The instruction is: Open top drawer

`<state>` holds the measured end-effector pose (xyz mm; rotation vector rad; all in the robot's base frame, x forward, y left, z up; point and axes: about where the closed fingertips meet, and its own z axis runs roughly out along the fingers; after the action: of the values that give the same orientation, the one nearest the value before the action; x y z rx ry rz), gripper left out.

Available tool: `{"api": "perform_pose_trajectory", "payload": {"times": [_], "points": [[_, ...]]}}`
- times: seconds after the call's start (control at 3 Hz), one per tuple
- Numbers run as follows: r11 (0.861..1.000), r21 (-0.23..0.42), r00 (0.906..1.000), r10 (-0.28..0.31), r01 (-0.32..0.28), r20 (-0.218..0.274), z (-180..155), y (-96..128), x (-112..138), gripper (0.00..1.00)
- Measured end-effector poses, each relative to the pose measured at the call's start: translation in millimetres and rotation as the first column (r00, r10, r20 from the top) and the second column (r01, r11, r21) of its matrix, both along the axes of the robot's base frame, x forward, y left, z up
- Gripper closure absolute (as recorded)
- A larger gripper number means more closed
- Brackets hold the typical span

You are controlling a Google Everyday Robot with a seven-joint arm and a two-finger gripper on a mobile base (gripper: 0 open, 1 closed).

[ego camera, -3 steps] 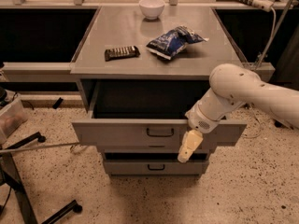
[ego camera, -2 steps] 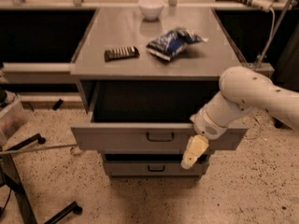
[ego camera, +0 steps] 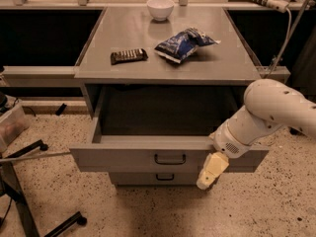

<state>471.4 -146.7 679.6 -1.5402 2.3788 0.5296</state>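
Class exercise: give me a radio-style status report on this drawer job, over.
Gripper hanging low, right of handle, off it. Top drawer pulled well out. Thin rod near its left corner.

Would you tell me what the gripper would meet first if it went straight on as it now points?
The gripper, in front of the open top drawer, points down: probably the top edge of the drawer's front panel first, though depth is unclear.

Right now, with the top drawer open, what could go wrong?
1. The gripper hangs in front of the top drawer, right of its handle. Lifting away, it may catch the front panel and shift the drawer.
2. The drawer stands far out. Any more pulling might take it off its rails.
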Motion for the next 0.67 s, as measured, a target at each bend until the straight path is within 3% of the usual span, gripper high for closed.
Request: {"api": "perform_pose_trajectory", "payload": {"times": [0.33, 0.67], "points": [[1.000, 0.004, 0.9999, 0.009, -0.009, -0.006, -1, 1, -3, 0.00], [0.999, 0.048, 0.9985, 0.010, -0.008, -0.053, -5, 0, -25, 0.00]]}}
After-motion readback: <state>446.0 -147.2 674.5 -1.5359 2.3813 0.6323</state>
